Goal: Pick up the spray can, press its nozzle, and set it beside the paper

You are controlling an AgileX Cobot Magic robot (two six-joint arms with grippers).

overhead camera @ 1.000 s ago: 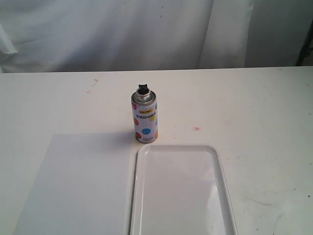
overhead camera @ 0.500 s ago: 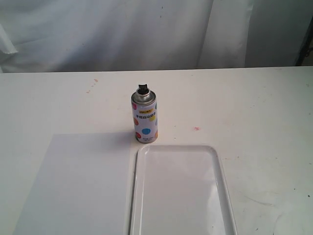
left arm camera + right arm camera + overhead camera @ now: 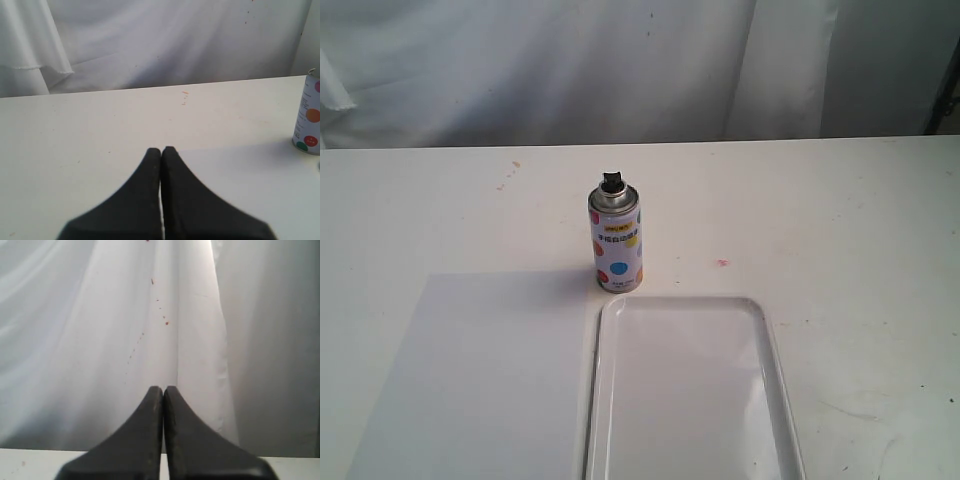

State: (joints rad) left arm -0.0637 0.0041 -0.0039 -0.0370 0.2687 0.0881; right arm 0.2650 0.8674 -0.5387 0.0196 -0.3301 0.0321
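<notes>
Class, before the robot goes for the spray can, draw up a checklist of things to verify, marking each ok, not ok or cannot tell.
1. Spray can standing upright: ok.
2. Nozzle on top, uncovered: ok.
3. Left claw open for a grasp: not ok, jaws shut.
4. Right claw open: not ok, jaws shut.
5. Paper lying flat: ok.
6. Gap between can and tray: cannot tell.
</notes>
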